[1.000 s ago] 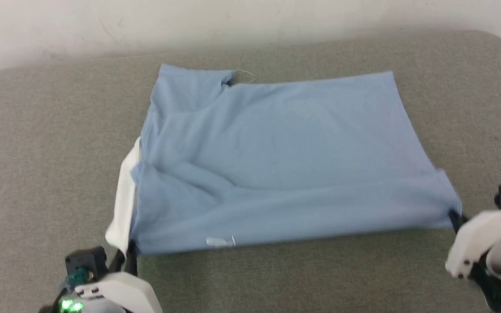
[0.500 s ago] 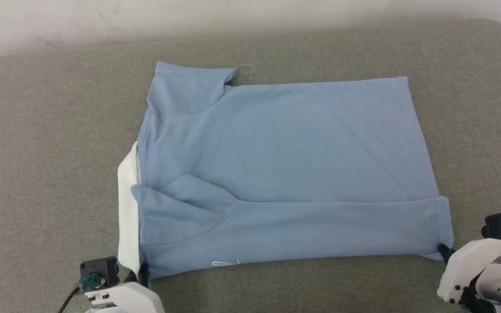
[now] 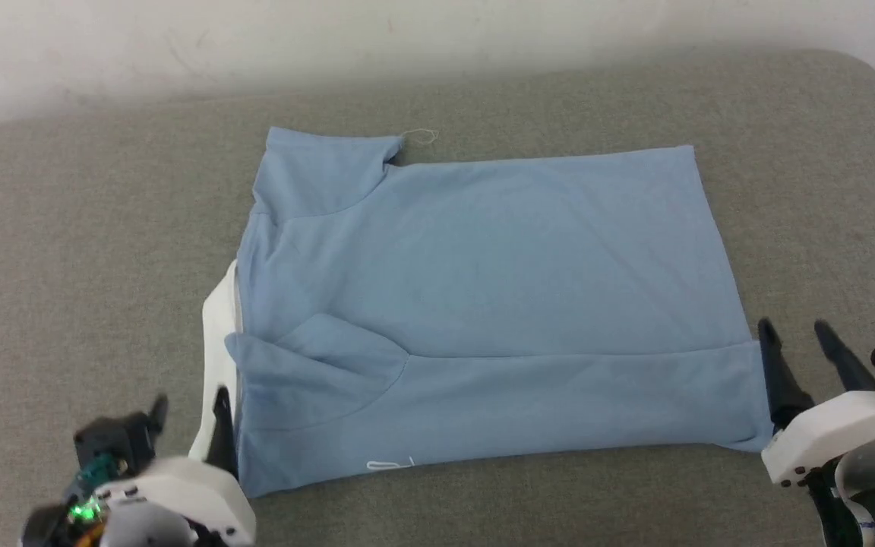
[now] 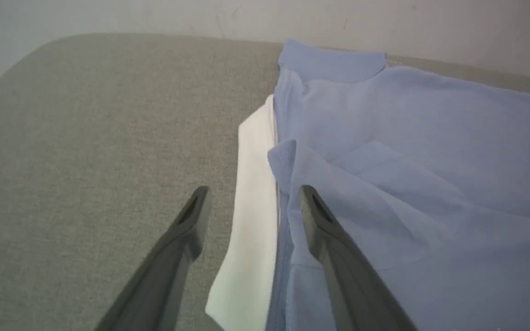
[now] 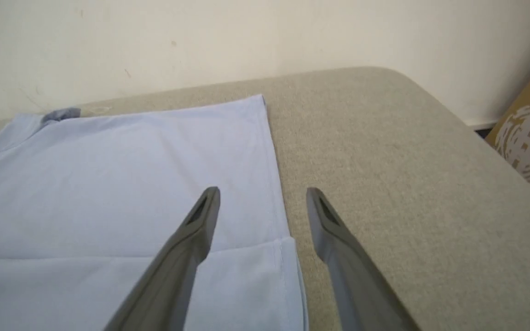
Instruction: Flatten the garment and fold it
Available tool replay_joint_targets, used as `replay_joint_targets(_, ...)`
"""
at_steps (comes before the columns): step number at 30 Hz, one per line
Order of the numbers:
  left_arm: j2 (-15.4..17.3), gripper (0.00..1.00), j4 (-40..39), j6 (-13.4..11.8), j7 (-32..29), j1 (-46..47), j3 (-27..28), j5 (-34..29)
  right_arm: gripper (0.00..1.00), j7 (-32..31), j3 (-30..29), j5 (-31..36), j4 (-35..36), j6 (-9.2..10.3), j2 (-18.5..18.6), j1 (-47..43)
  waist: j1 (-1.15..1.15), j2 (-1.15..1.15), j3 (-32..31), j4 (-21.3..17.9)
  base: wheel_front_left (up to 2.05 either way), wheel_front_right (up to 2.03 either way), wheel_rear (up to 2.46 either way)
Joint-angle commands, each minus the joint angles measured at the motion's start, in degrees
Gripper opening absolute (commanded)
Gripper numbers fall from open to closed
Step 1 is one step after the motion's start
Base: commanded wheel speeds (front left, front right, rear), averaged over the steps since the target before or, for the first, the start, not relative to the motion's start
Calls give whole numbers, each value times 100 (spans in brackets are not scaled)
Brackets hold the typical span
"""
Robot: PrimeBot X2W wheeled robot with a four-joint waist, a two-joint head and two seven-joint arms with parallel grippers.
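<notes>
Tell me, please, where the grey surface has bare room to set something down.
Bare: grey surface left of the white collar, the strip between garment and wall, and right of the garment. Crowded: near corners, by the left gripper and right gripper.

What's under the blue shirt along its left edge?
A white collar pokes out from beneath the blue shirt there, lying flat on the grey padded surface. How far it runs underneath, and whatever else lies below the blue layer, is covered.
</notes>
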State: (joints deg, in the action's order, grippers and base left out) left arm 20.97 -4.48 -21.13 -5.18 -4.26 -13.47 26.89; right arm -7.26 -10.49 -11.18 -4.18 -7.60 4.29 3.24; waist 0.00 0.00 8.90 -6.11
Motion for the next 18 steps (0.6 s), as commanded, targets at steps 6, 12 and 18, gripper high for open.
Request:
replay_joint_targets(6,412,100,-189,337,383,1098,-40,-524,100,1271,543,-133,196,11,368,235,0,0,412,-149,0,0,0)
replay_joint_targets(12,704,100,264,926,175,2649,-167,-643,100,1848,984,-340,200,11,612,693,0,0,1061,-361,0,0,0)
replay_joint_targets(18,858,100,994,1419,-580,4374,-265,-577,100,2038,1235,-601,242,11,658,1206,0,0,1796,-646,0,0,0)
